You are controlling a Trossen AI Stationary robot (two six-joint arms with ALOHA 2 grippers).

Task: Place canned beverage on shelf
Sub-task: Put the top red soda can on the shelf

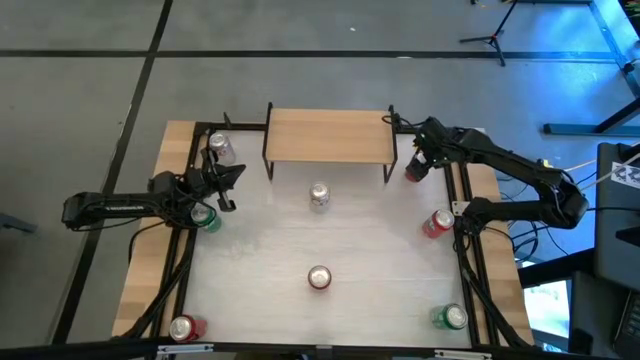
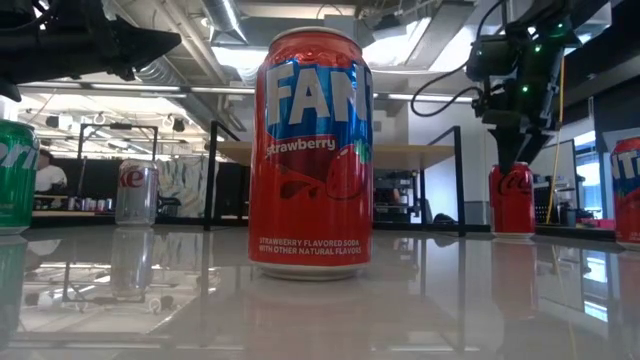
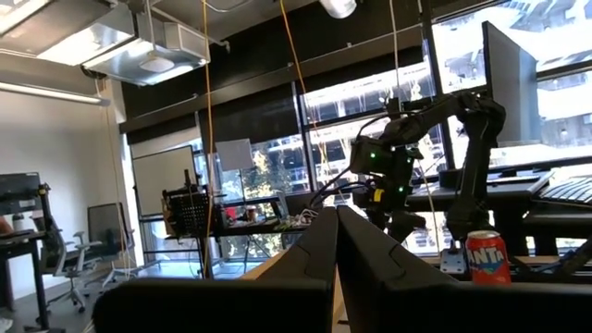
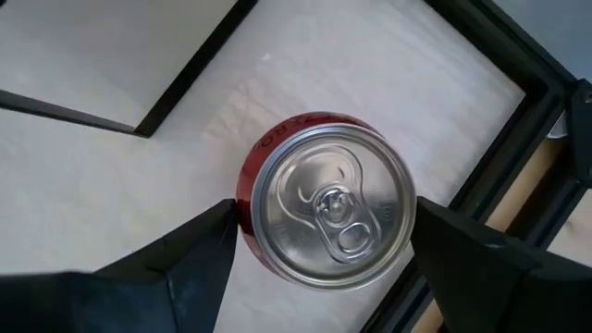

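The shelf (image 1: 330,135), a light wood top on thin black legs, stands at the table's far middle and carries nothing. A red can (image 4: 328,208) stands upright on the table just right of the shelf; it also shows in the low view (image 2: 513,198). My right gripper (image 4: 324,217) hangs open right above this can, pointing down, one finger on each side of its top, apparently without touching it. My left gripper (image 1: 240,170) is shut and empty above the table's left side, pointing level toward the right.
A silver can (image 1: 319,195) stands in front of the shelf and a red strawberry can (image 1: 319,278) nearer. Other cans: red (image 1: 437,223), green (image 1: 450,318), red (image 1: 185,328), green (image 1: 205,216) under the left arm, silver (image 1: 218,147) at the far left.
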